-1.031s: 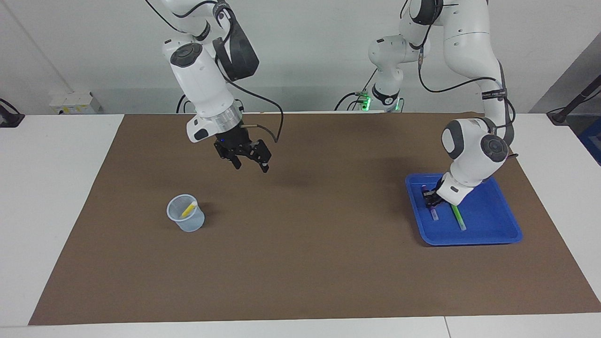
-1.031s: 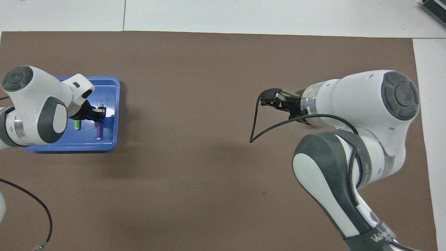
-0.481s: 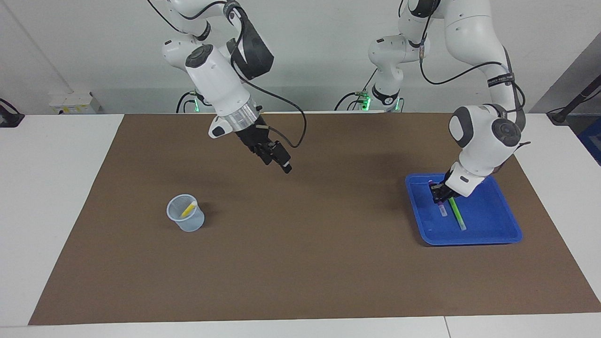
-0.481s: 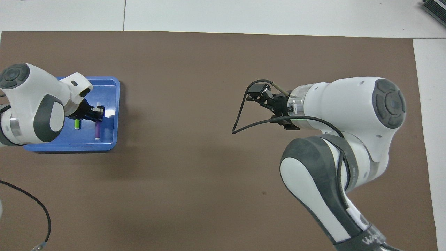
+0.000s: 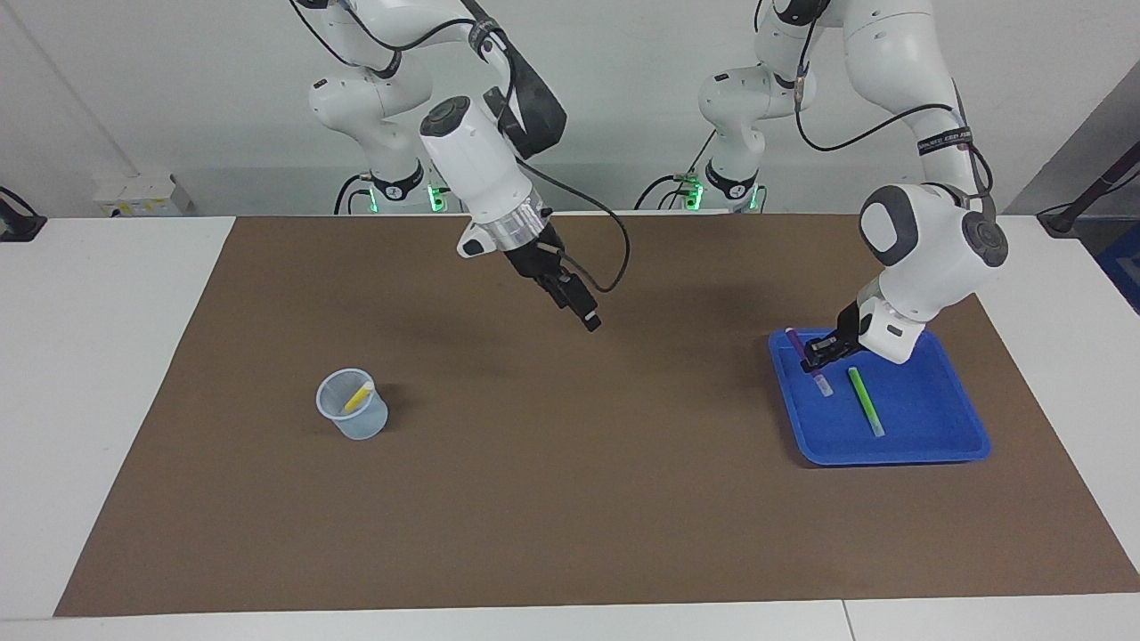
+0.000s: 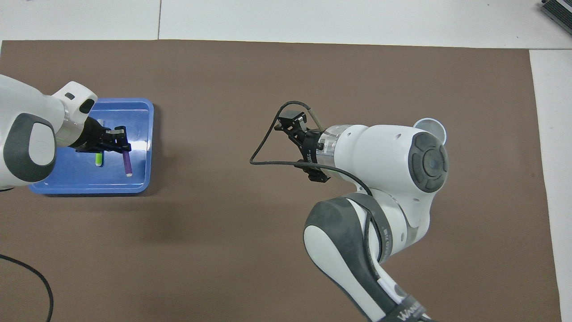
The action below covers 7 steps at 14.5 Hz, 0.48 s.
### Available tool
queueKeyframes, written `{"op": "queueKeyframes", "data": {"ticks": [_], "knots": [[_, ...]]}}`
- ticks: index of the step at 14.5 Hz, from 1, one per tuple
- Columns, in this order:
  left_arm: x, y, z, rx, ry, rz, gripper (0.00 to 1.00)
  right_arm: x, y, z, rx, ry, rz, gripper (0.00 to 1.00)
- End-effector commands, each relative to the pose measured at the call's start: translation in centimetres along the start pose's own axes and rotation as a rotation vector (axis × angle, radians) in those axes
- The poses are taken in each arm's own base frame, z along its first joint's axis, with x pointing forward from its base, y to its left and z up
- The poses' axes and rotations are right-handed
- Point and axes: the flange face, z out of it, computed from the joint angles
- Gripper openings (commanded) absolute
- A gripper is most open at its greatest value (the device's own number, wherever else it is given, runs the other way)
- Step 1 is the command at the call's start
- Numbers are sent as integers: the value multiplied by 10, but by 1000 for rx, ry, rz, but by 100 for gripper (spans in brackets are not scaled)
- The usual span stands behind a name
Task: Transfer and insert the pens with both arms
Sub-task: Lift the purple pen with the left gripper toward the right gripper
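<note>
Purple pen (image 5: 806, 358) now lifted (left hand (image 5: 824, 349)).

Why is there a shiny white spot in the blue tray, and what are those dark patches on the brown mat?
Overhead view: the white spot on the tray is glare from a light above, beside the purple pen. Overhead view: the dark smudge on the mat is a soft shadow of an arm. Facing view: a small shadow sits beside the cup, and faint ones lie under each arm.
</note>
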Motion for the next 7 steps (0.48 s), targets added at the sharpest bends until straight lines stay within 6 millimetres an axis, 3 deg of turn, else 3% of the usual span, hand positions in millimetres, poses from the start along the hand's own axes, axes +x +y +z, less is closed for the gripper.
{"op": "queueKeyframes", "data": {"ticks": [1,3,7], "knots": [[-14,28,1,-67,-42,-187,0,-4,4,12,49,-9,105,98],[-25,59,6,-130,-80,-345,0,-21,5,24,68,-24,125,97],[-44,120,14,-256,-129,-674,0,-34,9,42,76,-27,155,95]]}}
